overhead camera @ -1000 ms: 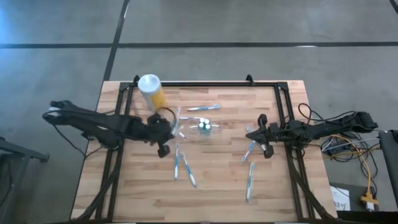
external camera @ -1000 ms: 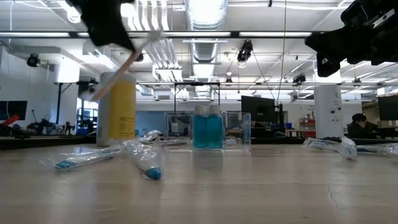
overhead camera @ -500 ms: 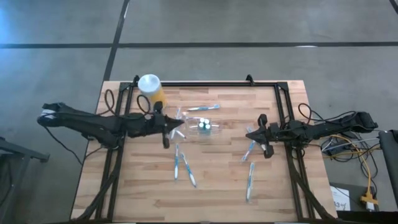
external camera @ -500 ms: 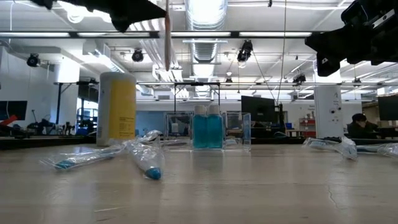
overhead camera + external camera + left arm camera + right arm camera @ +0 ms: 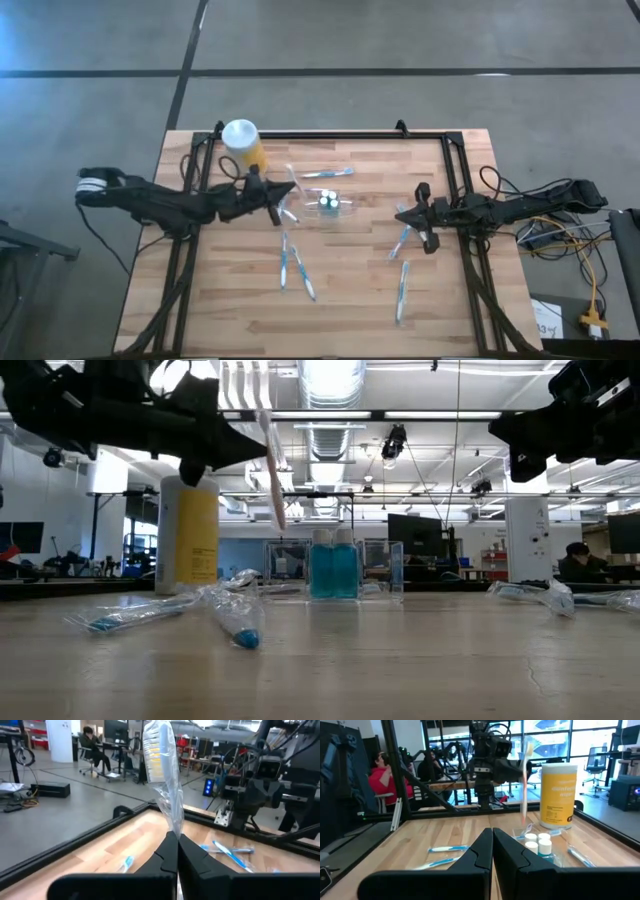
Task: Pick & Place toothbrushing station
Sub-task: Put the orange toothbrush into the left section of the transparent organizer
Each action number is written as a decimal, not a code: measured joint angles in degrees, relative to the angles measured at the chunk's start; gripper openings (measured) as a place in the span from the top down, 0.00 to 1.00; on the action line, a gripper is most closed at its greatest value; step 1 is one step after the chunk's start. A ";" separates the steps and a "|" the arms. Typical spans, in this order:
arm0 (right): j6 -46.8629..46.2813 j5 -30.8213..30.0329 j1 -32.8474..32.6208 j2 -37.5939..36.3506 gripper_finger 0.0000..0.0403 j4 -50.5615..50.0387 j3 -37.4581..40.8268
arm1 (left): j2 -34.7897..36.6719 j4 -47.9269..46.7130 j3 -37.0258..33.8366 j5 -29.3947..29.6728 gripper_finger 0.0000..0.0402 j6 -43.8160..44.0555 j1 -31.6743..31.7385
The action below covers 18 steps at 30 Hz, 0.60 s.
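The left hand [image 5: 277, 196] has moved a little closer to the station [image 5: 328, 205] since half a second ago, and the wrapped brush [image 5: 272, 468] it carries, then hanging straight down, now leans with its lower end toward the station. Its fingers are pinched tight on the crinkled clear wrapper of that brush [image 5: 162, 775], whose pale bristles show through the film.

The station is a small box of clear plastic holding blue-tinted bottles with white caps. It stands on the pale wooden bench [image 5: 340, 290], just beside the left hand and short of touching it. A yellow canister [image 5: 243, 143] with a white lid stands behind the left hand, near the station.

The right hand [image 5: 408, 221] hangs above the bench on the station's far side, well apart from it, fingers pressed together on nothing. More wrapped brushes [image 5: 293, 268] lie flat on the bench in front of the station.
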State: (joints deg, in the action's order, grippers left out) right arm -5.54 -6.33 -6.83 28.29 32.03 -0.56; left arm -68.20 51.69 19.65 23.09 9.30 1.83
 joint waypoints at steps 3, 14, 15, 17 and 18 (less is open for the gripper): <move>0.00 0.00 0.00 0.00 0.98 0.03 0.00 | -4.10 0.36 2.44 0.21 1.00 0.04 0.07; 0.06 -0.31 -0.02 0.00 0.98 0.02 0.00 | -16.81 0.02 7.39 8.17 1.00 1.57 0.37; 0.16 -0.32 0.00 0.00 0.98 0.00 0.00 | -17.76 0.17 7.58 8.13 1.00 1.60 0.37; 0.24 -0.33 0.00 -0.01 0.98 0.00 0.00 | -19.82 0.14 8.21 8.15 1.00 1.68 0.37; 0.22 -0.33 -0.02 0.00 0.98 -0.02 0.00 | -20.77 0.16 8.55 8.11 1.00 1.79 0.37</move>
State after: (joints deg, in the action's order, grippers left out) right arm -5.32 -6.66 -6.85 28.29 32.01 -0.56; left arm -88.97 51.86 28.19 31.20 11.09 2.20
